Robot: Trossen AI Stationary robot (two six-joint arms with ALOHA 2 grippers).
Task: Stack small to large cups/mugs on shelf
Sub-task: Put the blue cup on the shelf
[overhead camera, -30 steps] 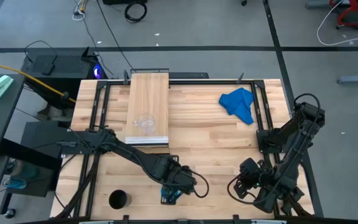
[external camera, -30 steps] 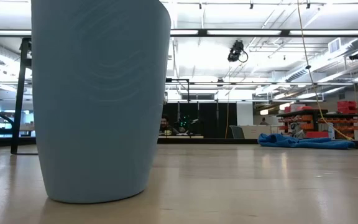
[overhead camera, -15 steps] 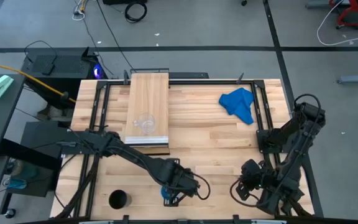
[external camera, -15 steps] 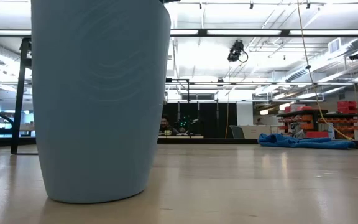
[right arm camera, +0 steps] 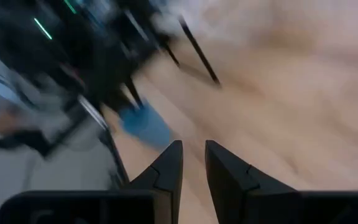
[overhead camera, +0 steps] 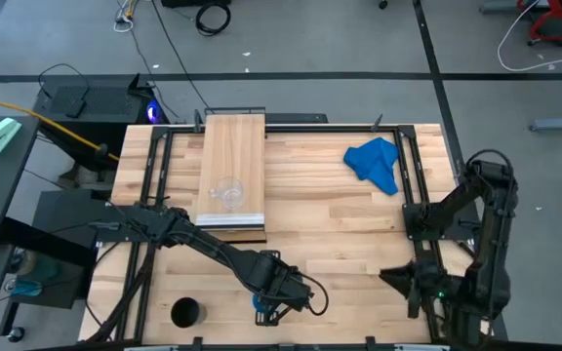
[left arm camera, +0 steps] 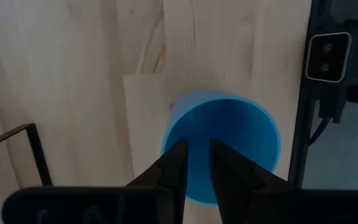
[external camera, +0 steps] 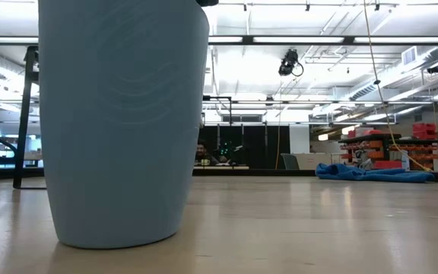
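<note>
The bright-blue cup stands upright on its base near the table's near edge; it fills the left of the low view. My left gripper is directly above it, pointing down. Its fingers are part open, and its tips are over the blue cup's open mouth. The small clear glass cup stands on the light-wood shelf, near its front edge. The black cup stands at the near left. My right gripper is part open and moving at the near right. My left gripper comes at the blue cup from above, with both fingertips over the opening, inside the rim. I cannot tell whether they touch the cup, which stands on the table.
A crumpled blue cloth lies at the far right of the tabletop, also seen far off in the low view. A dark frame rail runs beside the cup. The middle of the table is bare wood.
My right arm has drawn back toward the table's right near corner, away from the middle. My left gripper has moved slightly toward the near edge and down over the blue cup; a dark part of it now shows at the cup's rim in the low view. The cups have not moved.
</note>
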